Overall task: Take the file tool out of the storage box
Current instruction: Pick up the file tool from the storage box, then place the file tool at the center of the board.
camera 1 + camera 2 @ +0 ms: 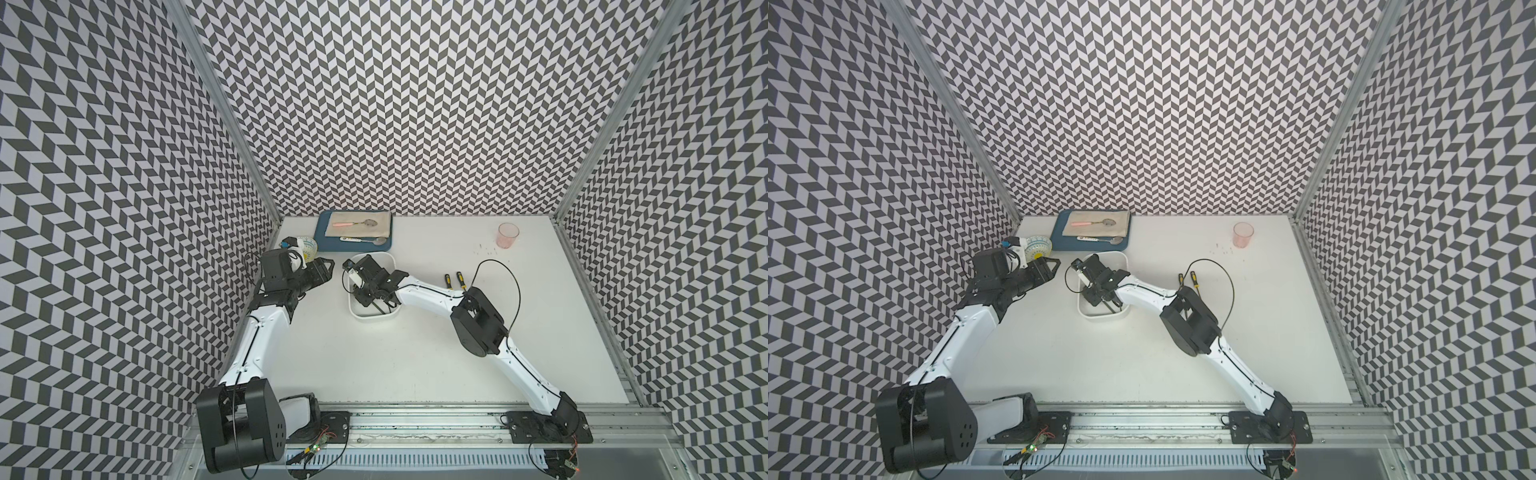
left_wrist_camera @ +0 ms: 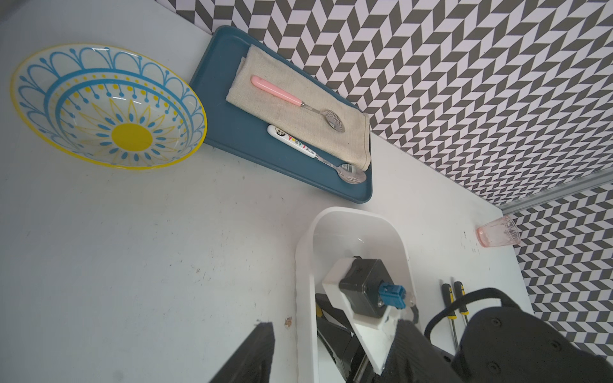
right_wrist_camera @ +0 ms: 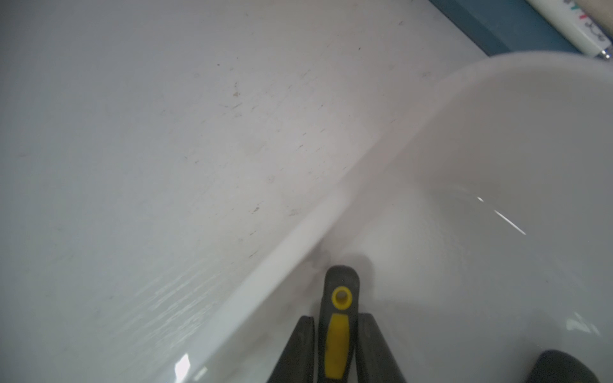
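The white storage box [image 1: 374, 325] sits mid-table in both top views. My right gripper [image 3: 336, 318] reaches down inside it. In the right wrist view its two fingers press against both sides of the black-and-yellow handle of the file tool [image 3: 338, 331], which lies by the box wall. A thin dark stretch of the file's shaft [image 1: 380, 308] shows under the wrist in a top view. My left gripper [image 1: 328, 266] hovers open just left of the box with nothing between its fingers [image 2: 258, 351].
Two more black-and-yellow handled tools [image 1: 453, 280] lie on the table right of the box. A dark blue tray [image 1: 320, 243] with cloth and spoons stands behind it. A patterned bowl [image 2: 109, 106] is at the far left and a pink cup [image 1: 508, 235] at the far right.
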Controlling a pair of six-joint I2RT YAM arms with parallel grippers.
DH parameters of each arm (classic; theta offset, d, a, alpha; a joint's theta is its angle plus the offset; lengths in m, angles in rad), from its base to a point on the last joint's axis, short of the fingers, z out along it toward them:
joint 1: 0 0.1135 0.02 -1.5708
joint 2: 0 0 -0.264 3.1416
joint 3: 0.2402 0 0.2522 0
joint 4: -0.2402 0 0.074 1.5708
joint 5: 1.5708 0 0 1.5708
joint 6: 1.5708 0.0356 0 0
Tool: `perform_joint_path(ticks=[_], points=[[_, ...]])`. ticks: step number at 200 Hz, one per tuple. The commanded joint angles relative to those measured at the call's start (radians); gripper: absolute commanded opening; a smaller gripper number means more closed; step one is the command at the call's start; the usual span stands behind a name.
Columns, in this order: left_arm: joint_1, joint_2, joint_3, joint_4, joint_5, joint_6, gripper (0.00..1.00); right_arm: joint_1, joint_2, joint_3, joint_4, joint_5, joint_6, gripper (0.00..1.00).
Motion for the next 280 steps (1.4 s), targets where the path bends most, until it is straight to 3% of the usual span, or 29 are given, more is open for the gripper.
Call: perform_joint_path(ticks=[1,34,73,224,280], points=[[0.005,-0.020,0.003,0.006,0.007,0.009,0.63,-0.019,0.023,0.015,-0.021,-0.038,0.039,0.18],[0.004,-0.020,0.002,0.006,0.006,0.009,0.63,-0.028,0.013,0.011,-0.018,-0.042,0.062,0.07],[0.005,-0.019,0.000,0.009,0.007,0.009,0.63,-0.036,-0.036,-0.040,0.043,-0.045,0.118,0.02],[0.003,-0.014,-0.003,0.008,-0.002,0.009,0.63,-0.056,-0.407,-0.281,0.292,-0.004,0.200,0.01],[0.000,-0.012,-0.004,0.009,-0.001,0.009,0.63,-0.131,-0.583,-0.480,0.329,0.079,0.183,0.00]])
